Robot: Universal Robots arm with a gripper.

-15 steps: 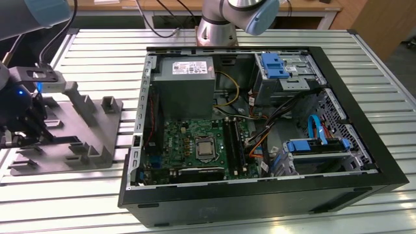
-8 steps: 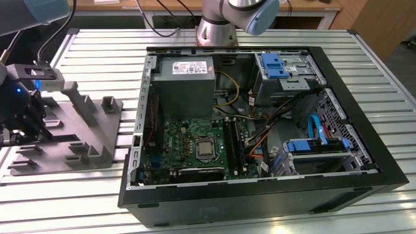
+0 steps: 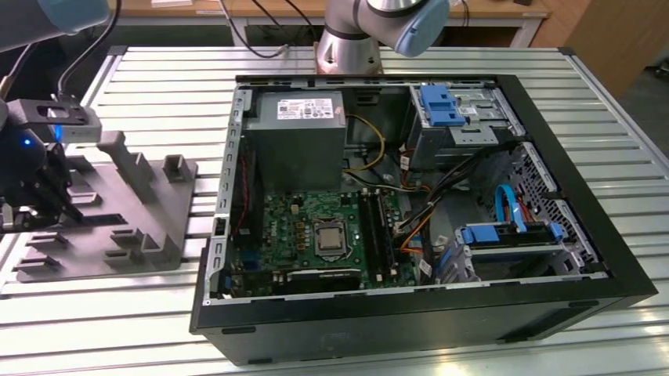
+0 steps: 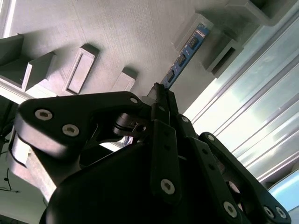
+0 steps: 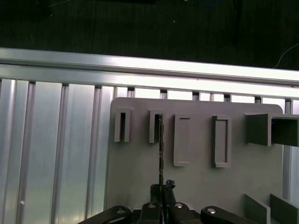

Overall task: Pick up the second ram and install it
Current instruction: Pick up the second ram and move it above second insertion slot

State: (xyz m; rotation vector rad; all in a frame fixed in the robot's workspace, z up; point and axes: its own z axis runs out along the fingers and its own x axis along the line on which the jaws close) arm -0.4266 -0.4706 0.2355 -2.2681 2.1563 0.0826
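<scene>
Pinching the ram stick (image 4: 184, 53) near its middle, the gripper (image 4: 159, 93) looks clenched. In the second wrist view its two fingers close flat on either side of the strip, with no gap showing between them. This is judged to be a grasp, though the fingertips hide the contact itself.

Stick position: it stands on its long edge over the gray holder tray (image 5: 201, 186). The first wrist view sees it edge-on, as a thin dark line. The second wrist view shows one face of it, blue-green with a row of dark chips.

Long axis: it runs out on both sides of the fingertips, across the gripper's own downward reach. The far end sits at a slotted block (image 5: 152, 128), one of a row of such blocks on the tray. Whether that end is seated in the slot or just clear of it cannot be told.

Exterior view: the gripper hangs over the tray's edge toward the exterior view's left. The open computer case (image 3: 418, 321) lies just beside the tray, toward the exterior view's right. The green board (image 3: 282, 219) lies flat on the case floor.

Key relation: the hold is near the middle, so the strip reaches out on both sides of the fingers. Any tilt at the wrist would likely show largest at the tips.
</scene>
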